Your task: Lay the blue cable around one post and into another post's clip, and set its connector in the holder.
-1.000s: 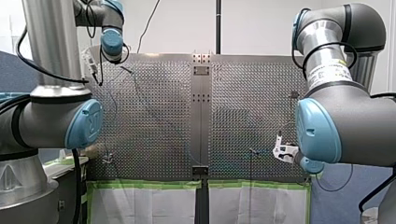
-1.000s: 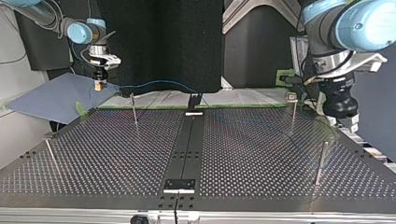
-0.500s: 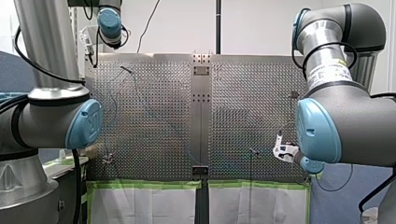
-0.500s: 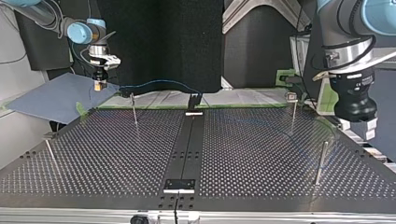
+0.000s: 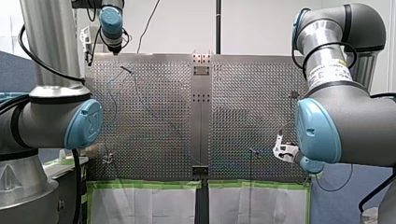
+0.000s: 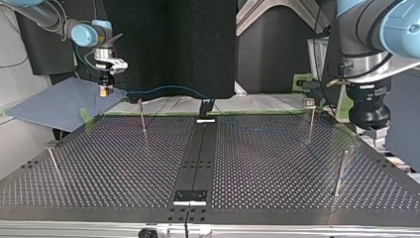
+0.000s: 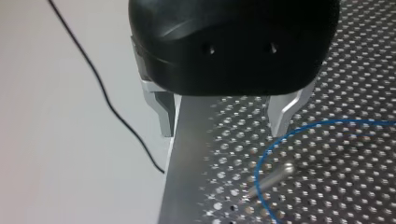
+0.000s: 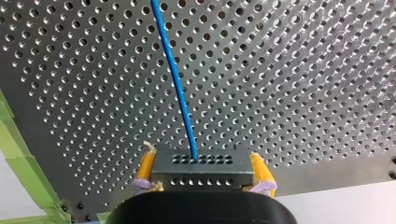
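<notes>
My right jaws gripped the connector (image 8: 203, 169). The blue cable (image 8: 173, 74) ran across the tabletop (image 8: 303, 70) and curved around a post (image 7: 271, 179). My left jaws stood open, empty. Risk: pulling the connector could lift that loop off.

- Front view: bright, even room light. The white wall (image 5: 261, 23) glows and the table (image 5: 154, 116) gives a soft sheen.
- Top view: dim, against a dark backdrop (image 6: 198, 44). A pale sheen lies on the table's far part.
- Left wrist view: the table's bare rim glares, and my left gripper (image 7: 223, 133) carries soft highlights on its black body.
- Right wrist view: flat, even light on the table and the connector (image 8: 201, 170).
</notes>
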You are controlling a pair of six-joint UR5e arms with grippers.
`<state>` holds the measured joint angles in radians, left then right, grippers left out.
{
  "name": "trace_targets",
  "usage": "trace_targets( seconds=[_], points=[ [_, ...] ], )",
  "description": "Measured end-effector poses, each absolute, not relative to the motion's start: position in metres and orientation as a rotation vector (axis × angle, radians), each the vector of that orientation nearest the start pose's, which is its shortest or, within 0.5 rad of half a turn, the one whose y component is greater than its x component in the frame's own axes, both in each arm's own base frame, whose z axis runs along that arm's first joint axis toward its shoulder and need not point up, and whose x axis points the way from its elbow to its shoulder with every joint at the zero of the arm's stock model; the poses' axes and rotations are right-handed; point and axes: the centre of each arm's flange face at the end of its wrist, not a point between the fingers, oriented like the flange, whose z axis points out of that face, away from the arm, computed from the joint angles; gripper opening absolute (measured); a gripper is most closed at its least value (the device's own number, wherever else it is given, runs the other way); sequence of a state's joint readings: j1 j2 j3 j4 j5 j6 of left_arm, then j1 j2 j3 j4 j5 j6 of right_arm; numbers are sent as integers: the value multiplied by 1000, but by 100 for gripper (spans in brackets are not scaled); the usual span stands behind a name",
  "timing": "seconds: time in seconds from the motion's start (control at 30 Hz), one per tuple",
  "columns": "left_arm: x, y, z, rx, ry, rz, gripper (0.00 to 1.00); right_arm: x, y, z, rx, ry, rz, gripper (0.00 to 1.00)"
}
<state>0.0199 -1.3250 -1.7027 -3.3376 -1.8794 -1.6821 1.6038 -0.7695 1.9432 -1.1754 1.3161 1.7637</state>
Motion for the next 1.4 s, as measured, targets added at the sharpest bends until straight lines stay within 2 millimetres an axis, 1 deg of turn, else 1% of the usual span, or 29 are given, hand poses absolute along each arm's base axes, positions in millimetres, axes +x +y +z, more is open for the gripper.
trace_targets(
  seconds=[0.3,0.63,1.07,1.4],
  points=[
    [365,-97,508,-288,1698,235,100,177,-549,-2,1342,-1220,1555,0],
    [355,-100,505,-261,1762,223,100,177,-549,-3,1343,-1221,1555,0],
    [355,-98,507,-289,1740,235,100,179,-548,-3,1347,-1221,1557,0],
    [358,-91,502,-334,1746,301,100,179,-548,-3,1348,-1221,1557,0]
  ],
)
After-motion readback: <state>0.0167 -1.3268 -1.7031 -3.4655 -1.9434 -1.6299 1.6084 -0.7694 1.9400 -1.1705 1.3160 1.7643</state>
